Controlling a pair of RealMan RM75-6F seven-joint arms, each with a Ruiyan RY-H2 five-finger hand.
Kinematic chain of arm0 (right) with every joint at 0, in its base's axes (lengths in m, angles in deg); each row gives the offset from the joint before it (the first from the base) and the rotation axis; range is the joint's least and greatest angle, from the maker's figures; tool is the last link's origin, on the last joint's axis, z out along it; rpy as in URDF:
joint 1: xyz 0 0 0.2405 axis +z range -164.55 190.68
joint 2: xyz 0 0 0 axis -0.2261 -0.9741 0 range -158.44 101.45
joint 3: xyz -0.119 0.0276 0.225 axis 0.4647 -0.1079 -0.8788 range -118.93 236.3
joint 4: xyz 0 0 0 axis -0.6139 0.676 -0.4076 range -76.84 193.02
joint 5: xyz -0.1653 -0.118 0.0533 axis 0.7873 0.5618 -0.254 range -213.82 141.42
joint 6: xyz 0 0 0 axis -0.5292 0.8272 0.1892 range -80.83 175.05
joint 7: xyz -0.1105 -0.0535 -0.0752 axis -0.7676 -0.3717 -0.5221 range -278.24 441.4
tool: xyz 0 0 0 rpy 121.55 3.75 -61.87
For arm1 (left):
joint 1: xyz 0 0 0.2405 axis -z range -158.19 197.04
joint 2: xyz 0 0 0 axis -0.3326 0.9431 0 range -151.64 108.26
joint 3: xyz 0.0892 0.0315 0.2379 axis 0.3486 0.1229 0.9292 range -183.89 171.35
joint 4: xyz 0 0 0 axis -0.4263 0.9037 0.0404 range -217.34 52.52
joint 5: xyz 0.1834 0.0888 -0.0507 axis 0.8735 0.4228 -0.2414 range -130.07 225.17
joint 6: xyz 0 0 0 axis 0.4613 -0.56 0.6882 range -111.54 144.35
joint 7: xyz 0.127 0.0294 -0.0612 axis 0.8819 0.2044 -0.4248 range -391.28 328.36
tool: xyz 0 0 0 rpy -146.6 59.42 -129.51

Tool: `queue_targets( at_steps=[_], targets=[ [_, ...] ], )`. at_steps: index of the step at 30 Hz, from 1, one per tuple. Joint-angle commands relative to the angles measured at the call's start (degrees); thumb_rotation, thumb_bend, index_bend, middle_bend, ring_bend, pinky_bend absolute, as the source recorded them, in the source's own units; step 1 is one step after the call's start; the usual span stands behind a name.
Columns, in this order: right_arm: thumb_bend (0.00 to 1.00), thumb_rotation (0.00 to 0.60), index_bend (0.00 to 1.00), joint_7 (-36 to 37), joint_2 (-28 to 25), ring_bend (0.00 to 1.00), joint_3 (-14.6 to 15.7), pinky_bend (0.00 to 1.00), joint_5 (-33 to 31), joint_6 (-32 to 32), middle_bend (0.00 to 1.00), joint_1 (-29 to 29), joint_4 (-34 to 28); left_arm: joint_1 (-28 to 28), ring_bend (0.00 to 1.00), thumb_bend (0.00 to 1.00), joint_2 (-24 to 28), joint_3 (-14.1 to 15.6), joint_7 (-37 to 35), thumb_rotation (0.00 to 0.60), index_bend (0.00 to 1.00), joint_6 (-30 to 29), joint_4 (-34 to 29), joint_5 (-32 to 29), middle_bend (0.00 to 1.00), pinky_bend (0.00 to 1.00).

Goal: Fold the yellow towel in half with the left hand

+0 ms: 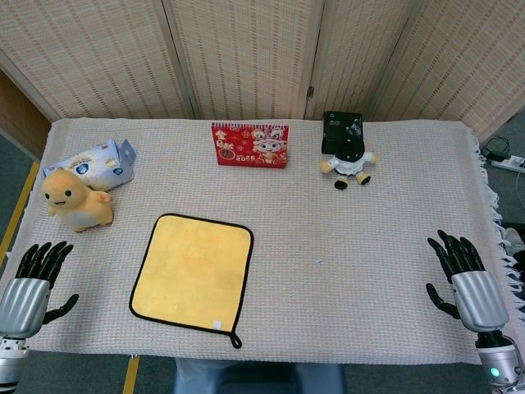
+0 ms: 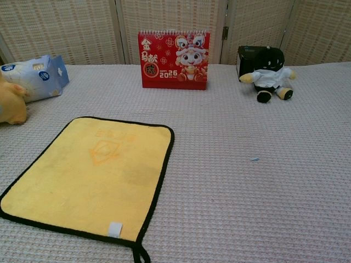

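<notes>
Lying flat and fully spread on the woven beige tablecloth (image 1: 344,271), the yellow square terry towel with black piping (image 1: 193,271), set left of centre and near the front edge, slightly askew, with its small white label and black hanging loop at the near right corner; placed so, probably, to put its left border within reach of the left hand and leave bare cloth to the right for the fold to land on. No crease yet, no edge lifted: the task judged not begun. Held above the front left corner of the table, well apart from the towel, the black-fingered, silver-backed left hand (image 1: 33,279), fingers apart and pointing away from the robot, thumb out to the side, holding nothing; seemingly parked in a ready pose. Mirrored at the front right corner, the matching right hand (image 1: 463,279), fingers likewise spread and empty, kept clear as suits a job meant for the other side. Neither hand visible in the chest view. Ranged along the back and the left, out of the folding area: a red desk calendar with a cartoon lion figure (image 2: 174,59) standing upright at rear centre, a small black-and-white plush figure (image 2: 269,74) against a black box (image 2: 248,59) at rear right, a blue-and-white soft pack of tissues (image 1: 102,162) at rear left, and just in front of it a yellow plush chick (image 1: 75,199), near the towel's far left corner but not touching it. Likely next: reaching the left hand across to the towel's left edge.
</notes>
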Motion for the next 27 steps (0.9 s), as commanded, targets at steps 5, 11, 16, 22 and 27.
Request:
queue_targets(
  at_steps=[5, 11, 16, 22, 27],
  targets=[
    [0.44, 0.600, 0.00, 1.0, 0.2, 0.00, 0.0, 0.00, 1.5, 1.9, 0.00, -0.4, 0.8, 0.8, 0.07, 0.28, 1.2, 0.9, -2.5, 0.600, 0.11, 2.4, -1.3, 0.1, 0.11, 0.06],
    [0.44, 0.600, 0.00, 1.1, 0.4, 0.00, 0.4, 0.00, 2.8, 3.0, 0.00, -0.7, 0.8, 3.4, 0.27, 0.28, -1.3, -1.1, -8.9, 0.600, 0.04, 0.3, 1.7, 3.7, 0.21, 0.44],
    [0.44, 0.600, 0.00, 0.1, 1.1, 0.00, 0.0, 0.00, 3.0, 3.1, 0.00, -0.3, 1.1, 7.7, 0.83, 0.28, -2.2, -3.2, -13.0, 0.600, 0.15, 2.4, 2.3, 5.1, 0.71, 0.94],
    [0.44, 0.600, 0.00, -0.1, 2.0, 0.00, -0.5, 0.00, 2.2, 2.7, 0.00, 0.0, 1.9, 12.9, 1.00, 0.28, -4.5, -5.5, -8.5, 0.600, 0.31, 8.4, 0.8, 3.3, 1.00, 1.00],
    [0.44, 0.600, 0.00, 0.6, 2.6, 0.00, -0.7, 0.00, 1.5, 1.5, 0.00, 0.6, 2.9, 18.3, 1.00, 0.28, -5.3, -6.7, -5.6, 0.600, 0.39, 18.9, -2.3, -1.7, 1.00, 1.00]
  ],
)
